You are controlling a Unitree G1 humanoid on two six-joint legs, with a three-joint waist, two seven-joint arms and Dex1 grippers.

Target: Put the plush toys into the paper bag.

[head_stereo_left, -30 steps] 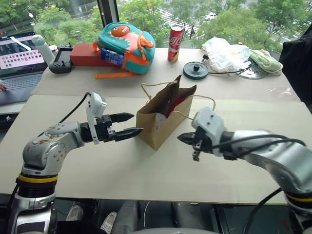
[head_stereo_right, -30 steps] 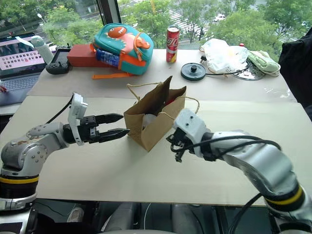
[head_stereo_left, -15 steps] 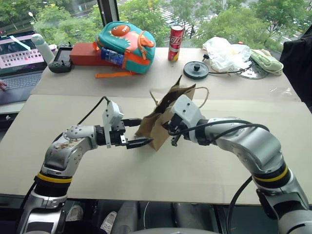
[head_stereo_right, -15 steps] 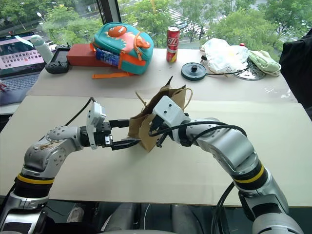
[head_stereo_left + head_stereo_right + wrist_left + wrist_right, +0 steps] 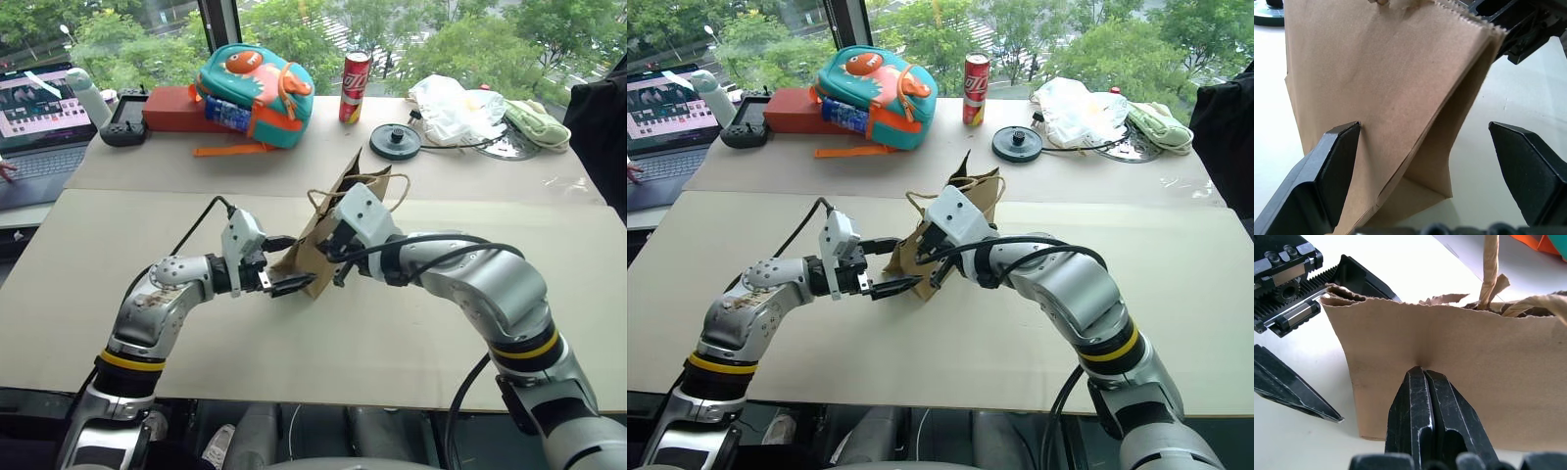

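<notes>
2 hands meet at the paper bag (image 5: pixel 323 245) on my worktop (image 5: pixel 441 323): left hand (image 5: pixel 1425 161) wide astride its corner, right hand (image 5: pixel 1429 382) closed, pressing its side.

Little can be read. The red can (image 5: pixel 353 86), standing on the counter (image 5: pixel 294 157) well beyond both tools past the bag (image 5: pixel 333 230), bears white script down its side, too small to make out letter by letter. The laptop screen (image 5: pixel 39 101), far off to the left tool's (image 5: pixel 291 264) side, shows rows of small print that cannot be read. The bag itself is plain, with no print.
</notes>
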